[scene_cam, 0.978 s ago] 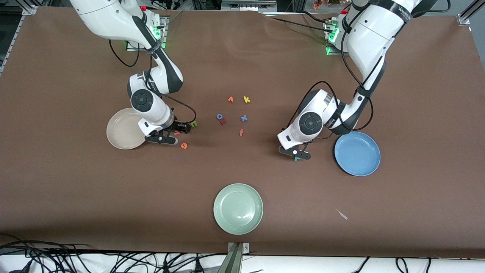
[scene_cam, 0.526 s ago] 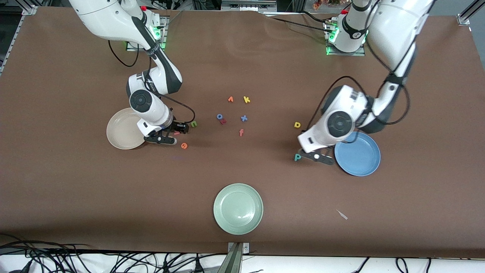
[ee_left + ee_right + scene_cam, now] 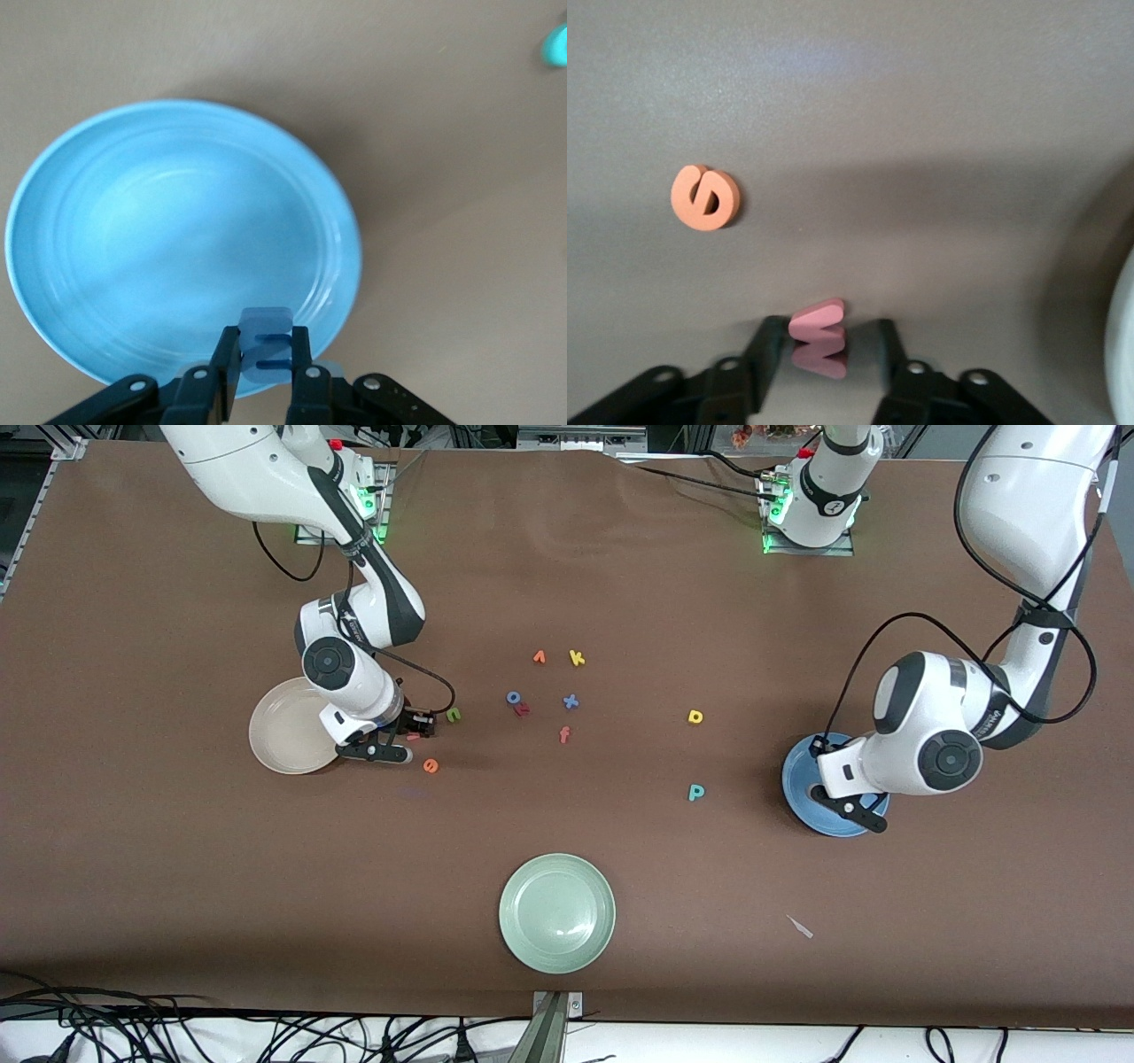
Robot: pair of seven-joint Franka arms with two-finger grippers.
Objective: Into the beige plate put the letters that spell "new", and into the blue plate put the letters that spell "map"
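Periwinkle foam is the news: the left tool [image 3: 266, 359] now hangs over the blue plate [image 3: 797, 802], fingers pinched tight on the "m" [image 3: 266, 341], having swung there from beside the teal "p" within the last sec. In the left wrist view the letter sits between the fingertips, over the plate's rim, not yet let go. Judged from that, the first "map" letter is a release away from done.

The "p" [image 3: 696, 792] lies bare on the table, toward the front camera from the yellow "a" [image 3: 695, 716], which the left arm no longer hides. Both are apart from the blue plate, so two "map" picks remain.

Right side: the right tool [image 3: 824, 359] sits low at the table just beside the beige plate [image 3: 270, 735], fingers straddling the salmon "w" [image 3: 819, 332]. They've narrowed a lot vs a sec ago, but a gap shows on each side of the letter, so it's closing, not gripping yet. The orange "e" [image 3: 431, 765] lies just nearer the camera; the green "n" [image 3: 453, 714] is close by, toward table centre. No "new" letter shows in the beige plate.

Spare letters mid-table and the pale green plate [image 3: 556, 912] look untouched.
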